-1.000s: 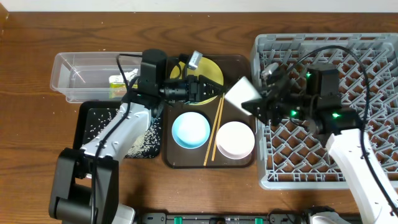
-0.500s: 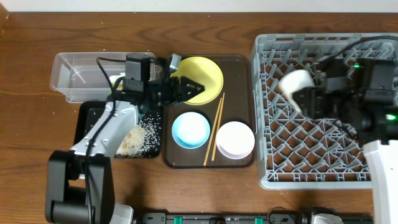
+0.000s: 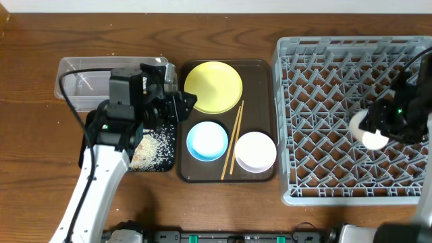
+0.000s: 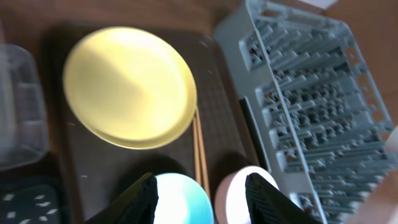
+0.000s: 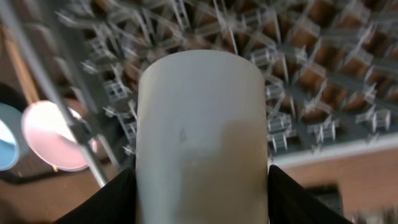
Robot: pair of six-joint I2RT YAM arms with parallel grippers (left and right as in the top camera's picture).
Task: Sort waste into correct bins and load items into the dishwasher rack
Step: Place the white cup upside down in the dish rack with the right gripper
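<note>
Your right gripper (image 5: 202, 190) has carried the small white cup (image 3: 370, 130) across the dishwasher rack (image 3: 324, 61) to its right side and pinches it above the lattice. Your left gripper (image 4: 200, 186) has drawn back off the yellow plate (image 3: 213, 87), fingers spread and empty. The blue bowl (image 3: 207, 141), white bowl (image 3: 255, 151) and chopsticks (image 3: 231, 142) lie on the brown tray (image 3: 260, 74).

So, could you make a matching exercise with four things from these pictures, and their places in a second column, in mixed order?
1. yellow plate
2. small white cup
3. rice grains
4. chopsticks

A. in the black tray
B. between the light blue bowl and white bowl
C. held over the grey rack
D. far end of the brown tray

Pairs: 1-D, 2-C, 3-A, 4-B
</note>
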